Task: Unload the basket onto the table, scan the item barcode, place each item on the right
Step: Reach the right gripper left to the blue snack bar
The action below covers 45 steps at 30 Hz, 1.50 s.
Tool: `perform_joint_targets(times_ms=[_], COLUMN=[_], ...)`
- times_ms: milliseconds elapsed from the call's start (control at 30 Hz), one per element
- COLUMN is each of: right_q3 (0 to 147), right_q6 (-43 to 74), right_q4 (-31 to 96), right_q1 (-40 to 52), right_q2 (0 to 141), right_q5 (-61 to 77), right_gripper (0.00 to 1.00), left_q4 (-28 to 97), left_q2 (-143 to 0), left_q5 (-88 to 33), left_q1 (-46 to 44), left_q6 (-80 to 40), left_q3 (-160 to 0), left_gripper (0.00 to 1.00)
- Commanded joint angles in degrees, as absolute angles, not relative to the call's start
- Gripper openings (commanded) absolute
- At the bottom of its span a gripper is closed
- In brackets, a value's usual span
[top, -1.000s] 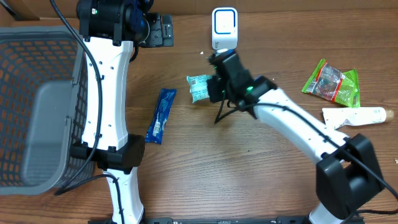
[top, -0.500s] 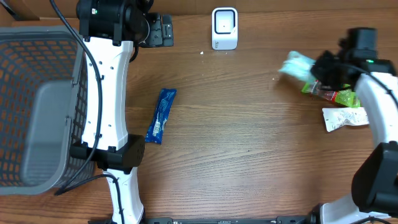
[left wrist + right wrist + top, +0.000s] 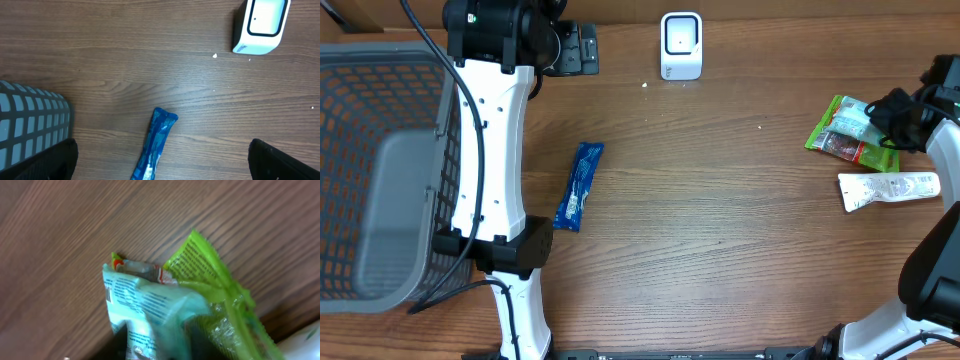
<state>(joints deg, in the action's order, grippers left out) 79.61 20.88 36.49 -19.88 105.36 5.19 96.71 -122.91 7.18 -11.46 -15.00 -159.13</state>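
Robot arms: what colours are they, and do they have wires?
The left arm is a white tube with chunky black joints, small dark dots and thin black cables alongside. The right arm is white and black too.

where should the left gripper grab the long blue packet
Pinch the blue packet across its narrow width near the middle, coming straight down. It lies flat, long and thin, with bare table along both long edges.
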Motion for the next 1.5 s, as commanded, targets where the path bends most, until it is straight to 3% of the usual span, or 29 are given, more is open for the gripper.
perform_joint_targets(times_ms=[0,33,67,367,567,767,967,1200,1467], right_q3=[80.4,80.6,81.0,87.0,86.2,86.2,86.2,86.2,86.2], right_q6=[20.5,20.5,20.5,18.6,19.4,25.9,35.0,36.3,38.0], right_q4=[35.6,35.8,36.4,46.2,39.0,35.7,31.7,22.0,13.2], right_q1=[-20.1,-20.1,-20.1,-20.0,-17.5,-6.6,10.3,29.0,38.5], right_q2=[104.9,104.9,104.9,103.9,103.9,104.0,105.3,109.6,117.8], right_q5=[6.2,7.1,8.3,28.6,49.2,43.8,27.7,13.1,6.5], right_gripper=[0.69,0.93,1.0,1.0,1.0,1.0,1.0,0.99,0.98], left_q4=[96.8,96.8,96.8,96.8,96.8,96.8,96.8,96.8,96.8], left_q2=[-123.3,-123.3,-123.3,-123.3,-123.3,-123.3,-123.3,-123.3,-123.3], left_q5=[7.9,7.9,7.9,7.9,7.9,7.9,7.9,7.9,7.9], left_q1=[-10.9,-10.9,-10.9,-10.9,-10.9,-10.9,-10.9,-10.9,-10.9], left_q6=[-15.0,-15.0,-15.0,-15.0,-15.0,-15.0,-15.0,-15.0,-15.0], left_q3=[-159.5,-159.5,-159.5,-159.5,-159.5,-159.5,-159.5,-159.5,-159.5], left_gripper=[1.0,1.0,0.99,1.0,1.0,1.0,0.99,1.0,1.0])
